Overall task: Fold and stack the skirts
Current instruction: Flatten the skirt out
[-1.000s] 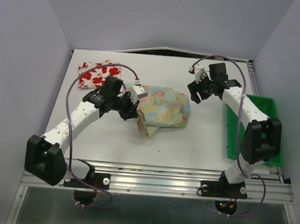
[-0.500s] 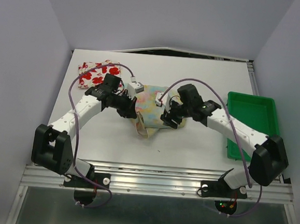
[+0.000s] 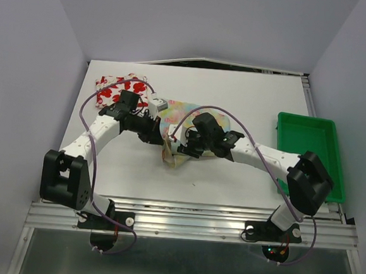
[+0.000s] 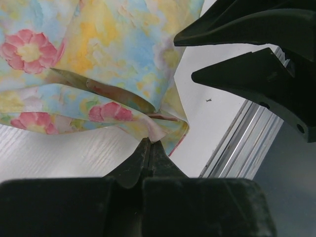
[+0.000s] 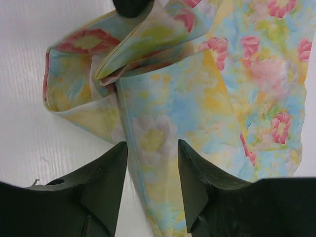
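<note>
The pale yellow pastel floral skirt [image 3: 183, 118] lies rumpled at the table's middle; it also shows in the left wrist view [image 4: 108, 59] and the right wrist view [image 5: 217, 94]. My left gripper [image 3: 159, 135] is shut on a fold of its left edge, the pinch seen in the left wrist view [image 4: 150, 142]. My right gripper [image 3: 185, 145] is open, its jaws spread just above the skirt's near edge in the right wrist view [image 5: 150, 148]. The white skirt with red flowers [image 3: 114, 88] lies folded at the back left.
A green plastic tray [image 3: 308, 153] sits at the right edge of the table. The metal rail [image 3: 195, 217] runs along the near edge. The purple cables loop over both arms.
My right arm has swung from the back right down and left to the pastel skirt beside the left gripper. The left gripper has lifted and bunched the skirt's left edge.
</note>
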You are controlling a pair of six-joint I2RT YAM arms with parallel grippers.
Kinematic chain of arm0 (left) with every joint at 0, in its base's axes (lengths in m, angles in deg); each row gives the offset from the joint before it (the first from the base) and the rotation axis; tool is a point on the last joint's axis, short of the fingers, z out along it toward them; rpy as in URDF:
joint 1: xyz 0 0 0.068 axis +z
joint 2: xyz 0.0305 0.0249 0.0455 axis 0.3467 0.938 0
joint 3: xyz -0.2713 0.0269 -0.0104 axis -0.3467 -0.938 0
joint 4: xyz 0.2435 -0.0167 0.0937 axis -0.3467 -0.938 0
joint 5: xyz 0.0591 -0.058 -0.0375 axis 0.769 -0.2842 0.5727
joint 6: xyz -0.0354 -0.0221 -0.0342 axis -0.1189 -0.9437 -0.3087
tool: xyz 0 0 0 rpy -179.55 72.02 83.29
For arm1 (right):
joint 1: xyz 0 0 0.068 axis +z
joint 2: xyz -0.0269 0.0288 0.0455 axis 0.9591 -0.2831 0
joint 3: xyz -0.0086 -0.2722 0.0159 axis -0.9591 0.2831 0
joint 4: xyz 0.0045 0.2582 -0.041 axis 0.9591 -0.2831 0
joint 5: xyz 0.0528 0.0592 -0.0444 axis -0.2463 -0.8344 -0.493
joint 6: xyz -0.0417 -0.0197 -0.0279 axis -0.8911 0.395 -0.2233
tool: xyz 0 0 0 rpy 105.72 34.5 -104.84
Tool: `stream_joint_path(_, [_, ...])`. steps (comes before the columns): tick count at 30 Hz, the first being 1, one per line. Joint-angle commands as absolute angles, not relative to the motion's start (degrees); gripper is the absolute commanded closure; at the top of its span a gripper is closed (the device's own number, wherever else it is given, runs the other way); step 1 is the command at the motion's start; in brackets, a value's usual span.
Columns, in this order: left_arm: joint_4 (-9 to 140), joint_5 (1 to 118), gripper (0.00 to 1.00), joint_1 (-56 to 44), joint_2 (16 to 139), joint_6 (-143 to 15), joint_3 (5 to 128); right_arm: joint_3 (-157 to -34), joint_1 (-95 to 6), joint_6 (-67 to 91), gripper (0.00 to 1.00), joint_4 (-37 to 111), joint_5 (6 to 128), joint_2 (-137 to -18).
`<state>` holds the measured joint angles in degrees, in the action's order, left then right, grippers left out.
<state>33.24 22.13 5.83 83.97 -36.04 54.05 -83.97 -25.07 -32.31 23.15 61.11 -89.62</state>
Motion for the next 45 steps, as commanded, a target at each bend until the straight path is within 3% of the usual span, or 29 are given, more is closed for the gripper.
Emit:
stream_joint_path(1, [34.28, 18.58, 1.0, 6.05, 83.91, -36.84, 52.66, -86.71, -24.16, -31.86, 0.5, 29.0, 62.3, -90.23])
stream_joint_path(20, [34.19, 14.01, 1.0, 8.95, 86.2, -37.98, 53.01, -85.93, -21.44, -36.34, 0.51, 35.93, 63.51, -97.96])
stream_joint_path(21, [34.11, 13.92, 1.0, 9.03, 86.2, -37.98, 53.19, -85.57, -21.44, -36.87, 0.52, 37.51, 64.31, -98.4])
stream_joint_path(23, [34.02, 13.92, 1.0, 9.3, 86.2, -37.9, 53.28, -84.87, -21.44, -37.75, 0.65, 39.71, 67.37, -99.02])
stream_joint_path(24, [33.84, 13.92, 1.0, 9.47, 86.11, -37.72, 53.28, -84.87, -21.44, -37.66, 0.72, 40.33, 68.52, -99.2])
stream_joint_path(25, [33.49, 14.01, 1.0, 9.73, 86.02, -37.72, 53.37, -85.04, -21.44, -37.14, 0.89, 40.51, 70.62, -98.59])
stream_joint_path(27, [33.23, 14.62, 1.0, 10.87, 85.67, -37.2, 53.37, -84.87, -21.44, -35.04, 0.99, 40.51, 72.57, -96.66])
stream_joint_path(34, [31.38, 20.41, 1.0, 17.46, 85.23, -35.26, 59.42, -83.72, -29.93, -29.76, 0.99, 34.74, 70.92, -82.87])
stream_joint_path(40, [34.36, 36.37, 1.0, 21.24, 84.62, -37.54, 61.11, -80.93, -45.14, -26.76, 0.99, 33.48, 61.44, -68.55])
stream_joint_path(45, [38.41, 44.76, 1.0, 21.25, 84.96, -40.09, 58.91, -75.92, -48.6, -28.61, 0.99, 32.08, 57.38, -62.04])
